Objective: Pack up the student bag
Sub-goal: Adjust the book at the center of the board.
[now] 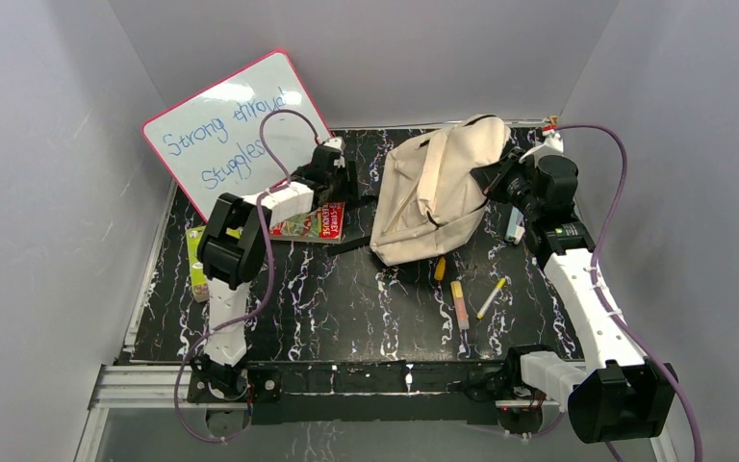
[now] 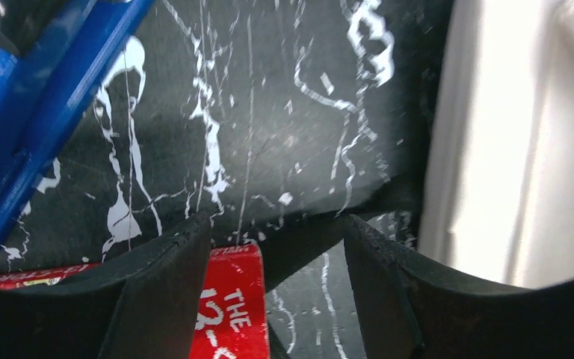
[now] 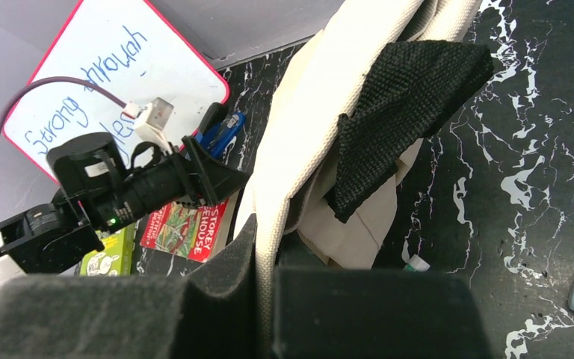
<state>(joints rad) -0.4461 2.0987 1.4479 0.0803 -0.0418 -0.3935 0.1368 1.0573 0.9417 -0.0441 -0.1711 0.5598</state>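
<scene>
This is presenting as a robotics lab test cell. Plain grey panels are enclosing a black marbled table on three sides. An aluminium rail is running along its near edge. Purple cables are looping off the arms. A handwritten whiteboard is leaning just behind the left gripper.

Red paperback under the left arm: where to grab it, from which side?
The red paperback book lies flat and thin on the black marbled table, so probably take its exposed edge facing the beige fabric backpack. Bring the left gripper in low from that side, fingers open, pinching cover and underside there.
</scene>
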